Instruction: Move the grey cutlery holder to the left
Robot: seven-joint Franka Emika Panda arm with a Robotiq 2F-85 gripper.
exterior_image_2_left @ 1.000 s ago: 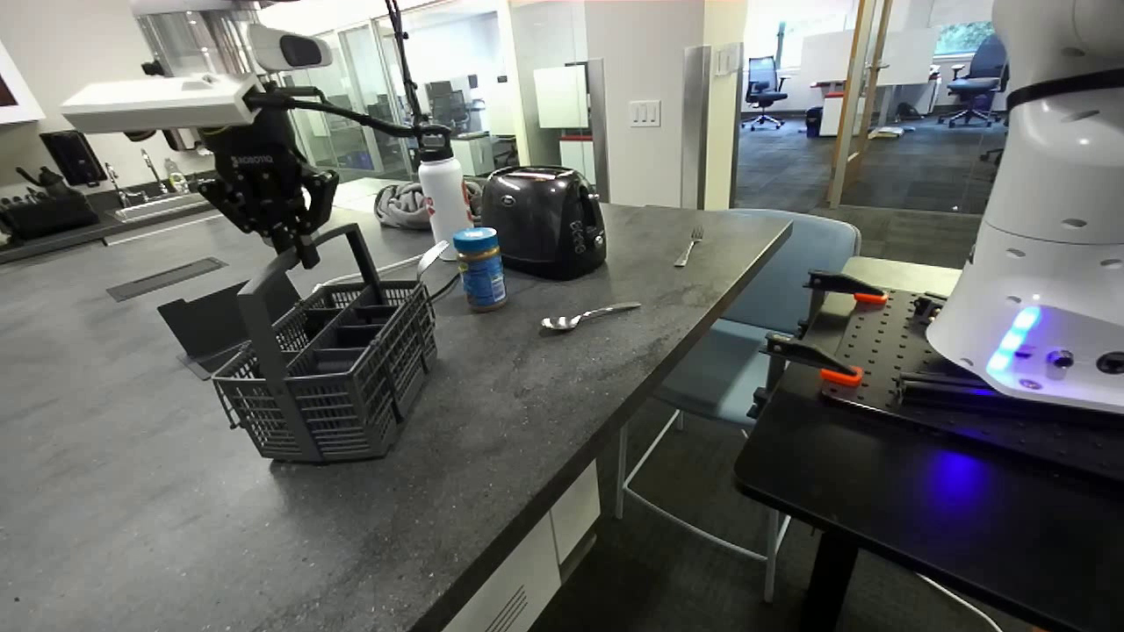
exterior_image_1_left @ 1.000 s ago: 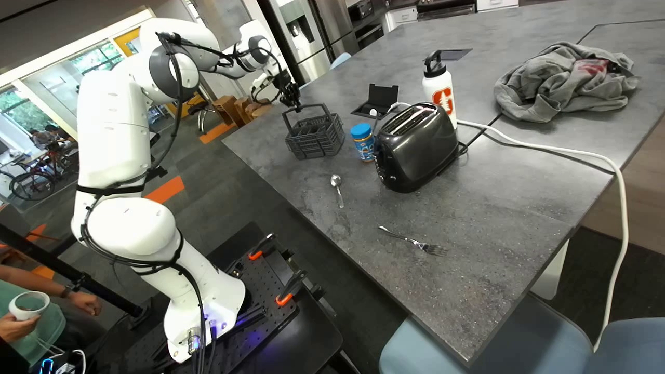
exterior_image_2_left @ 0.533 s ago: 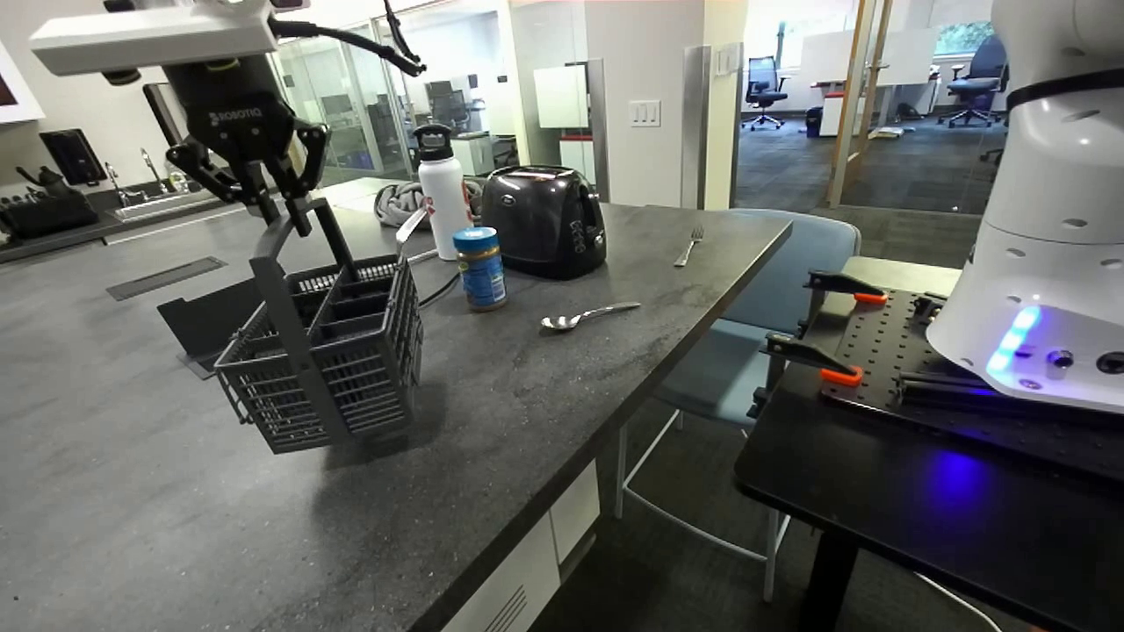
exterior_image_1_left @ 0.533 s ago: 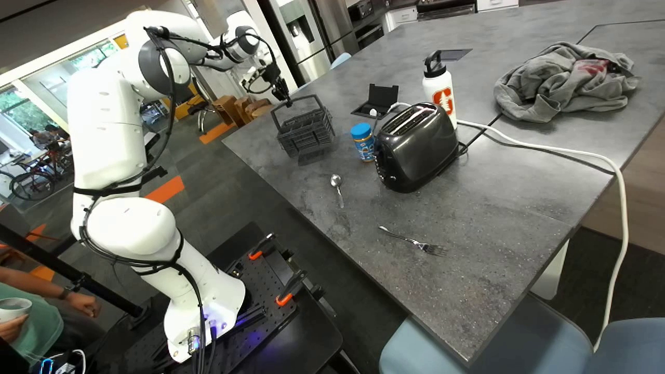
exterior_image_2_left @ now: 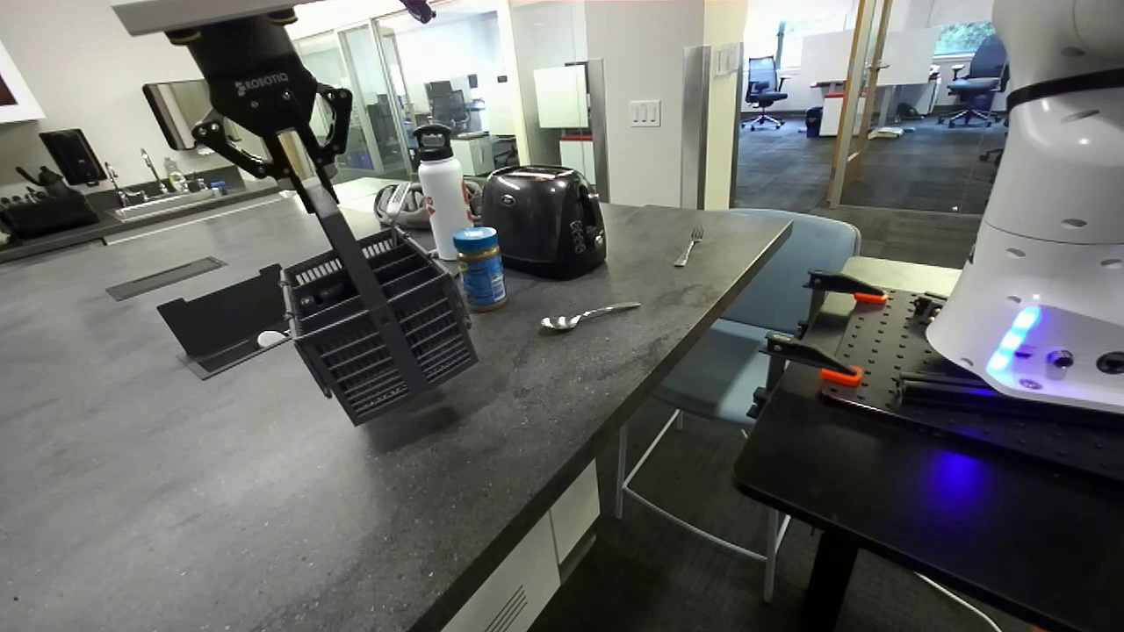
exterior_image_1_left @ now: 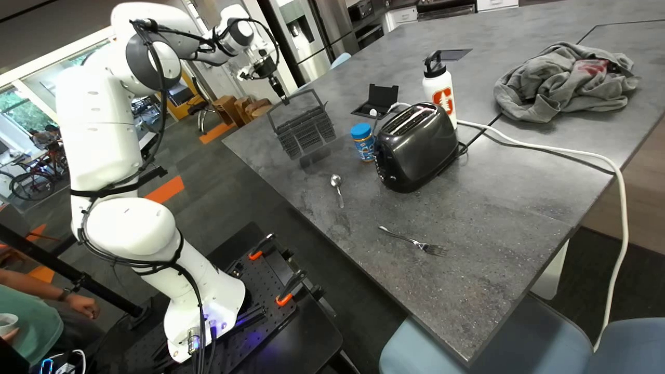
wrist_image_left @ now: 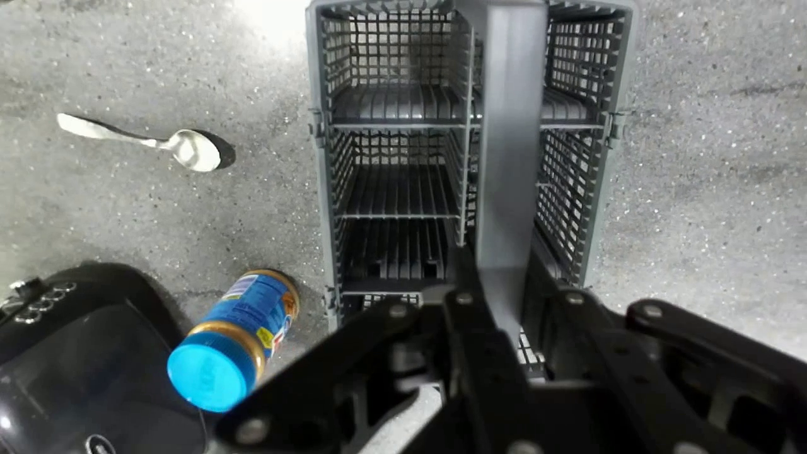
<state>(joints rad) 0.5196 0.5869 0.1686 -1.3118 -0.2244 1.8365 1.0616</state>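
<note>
"Where's the grey cutlery holder [exterior_image_2_left: 386,329]?"

"Left of centre in an exterior view, off the tabletop [exterior_image_2_left: 176,491] and tilted, a shadow [exterior_image_2_left: 417,430] beneath. The gripper [exterior_image_2_left: 318,195] is clamped on its handle [exterior_image_2_left: 356,259]."

"What could go wrong?"

"It hangs askew — if the handle pivots in the narrow fingers [wrist_image_left: 465,277], a bottom corner may land first and tip it. A swing toward the blue-lidded jar [exterior_image_2_left: 481,276], near it on the right, might topple that."

"What can't you make out?"

"In the wrist view the gripper hides the holder's lower end, and the top edge clips the other. The pale piece [exterior_image_2_left: 398,200] at its far rim — a utensil, perhaps."
</note>
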